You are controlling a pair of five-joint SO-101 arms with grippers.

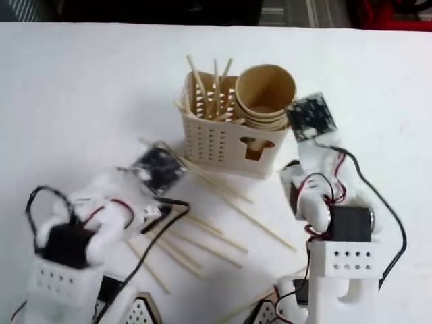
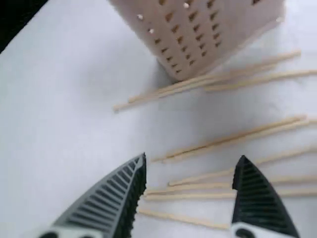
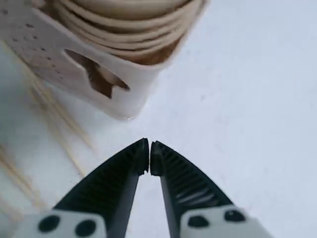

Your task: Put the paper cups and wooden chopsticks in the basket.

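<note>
- Stack of tan paper cups (image 1: 264, 91) sits in the right end of the cream perforated plastic basket (image 1: 209, 143), mid white desk (image 1: 81, 88).
- Some wooden chopsticks (image 1: 201, 88) stand in its left end, loose chopsticks (image 2: 233, 139) lie just near of it.
- Left pincer (image 2: 190, 171) spread wide over those, empty.
- Right pincer (image 3: 149, 157) clenched empty, right of basket.
</note>
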